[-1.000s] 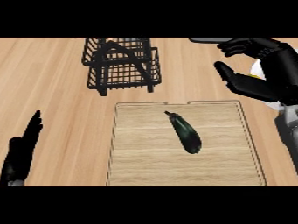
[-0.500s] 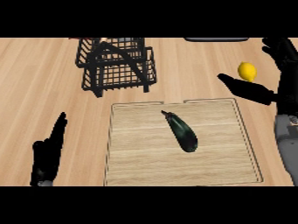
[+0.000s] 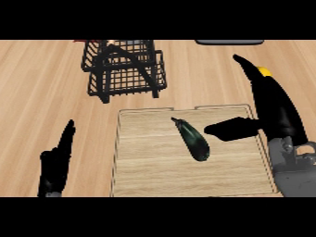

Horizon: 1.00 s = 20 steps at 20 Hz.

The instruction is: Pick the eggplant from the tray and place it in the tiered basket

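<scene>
A dark, glossy eggplant (image 3: pixel 192 139) lies at an angle near the middle of the light wooden tray (image 3: pixel 153 176). The black wire tiered basket (image 3: pixel 124 69) stands beyond the tray's far left corner. My right hand (image 3: pixel 273 109) is over the tray's right edge, open, fingers stretched away from me and thumb pointing left toward the eggplant, a short gap from it. My left hand (image 3: pixel 57 160) rests open on the counter left of the tray, fingers up.
A small yellow object (image 3: pixel 263 71) peeks out behind my right hand's fingers. A dark flat item (image 3: pixel 229 42) sits at the counter's far edge. Bare wooden counter spreads left of the basket and tray.
My right hand has turned and come down closer to the tray's right edge, now covering most of the yellow object. The left hand has shifted slightly right.
</scene>
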Each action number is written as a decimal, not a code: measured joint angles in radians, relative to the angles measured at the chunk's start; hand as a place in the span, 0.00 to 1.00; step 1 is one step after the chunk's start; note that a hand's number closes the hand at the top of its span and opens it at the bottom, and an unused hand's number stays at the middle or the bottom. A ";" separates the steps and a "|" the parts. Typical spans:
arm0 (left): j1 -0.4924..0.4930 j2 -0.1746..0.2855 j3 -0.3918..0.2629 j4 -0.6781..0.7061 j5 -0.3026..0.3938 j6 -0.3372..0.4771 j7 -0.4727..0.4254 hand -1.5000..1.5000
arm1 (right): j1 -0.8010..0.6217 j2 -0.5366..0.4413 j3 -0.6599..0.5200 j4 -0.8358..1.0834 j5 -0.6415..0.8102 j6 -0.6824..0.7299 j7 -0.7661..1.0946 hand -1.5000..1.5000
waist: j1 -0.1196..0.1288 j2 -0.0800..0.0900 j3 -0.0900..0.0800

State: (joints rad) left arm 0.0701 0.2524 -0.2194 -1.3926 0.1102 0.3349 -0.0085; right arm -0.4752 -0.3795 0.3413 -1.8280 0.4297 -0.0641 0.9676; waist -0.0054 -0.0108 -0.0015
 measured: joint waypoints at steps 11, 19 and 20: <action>-0.005 -0.005 -0.005 -0.011 -0.013 -0.001 0.019 0.50 | -0.184 0.021 0.228 0.078 0.090 0.243 0.210 0.00 | 0.015 0.002 0.000; -0.011 -0.014 0.000 -0.009 -0.016 -0.007 0.020 0.50 | -0.214 0.119 0.312 0.203 0.194 0.275 0.237 0.00 | 0.012 0.005 0.002; -0.014 -0.018 0.000 -0.003 -0.017 -0.006 0.017 0.50 | -0.221 0.124 0.313 0.232 0.201 0.282 0.233 0.00 | 0.012 0.006 0.002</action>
State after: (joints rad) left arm 0.0558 0.2339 -0.2195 -1.3958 0.0934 0.3288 0.0083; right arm -0.6963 -0.2551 0.6544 -1.5964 0.6309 0.2177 1.2008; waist 0.0068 -0.0052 0.0007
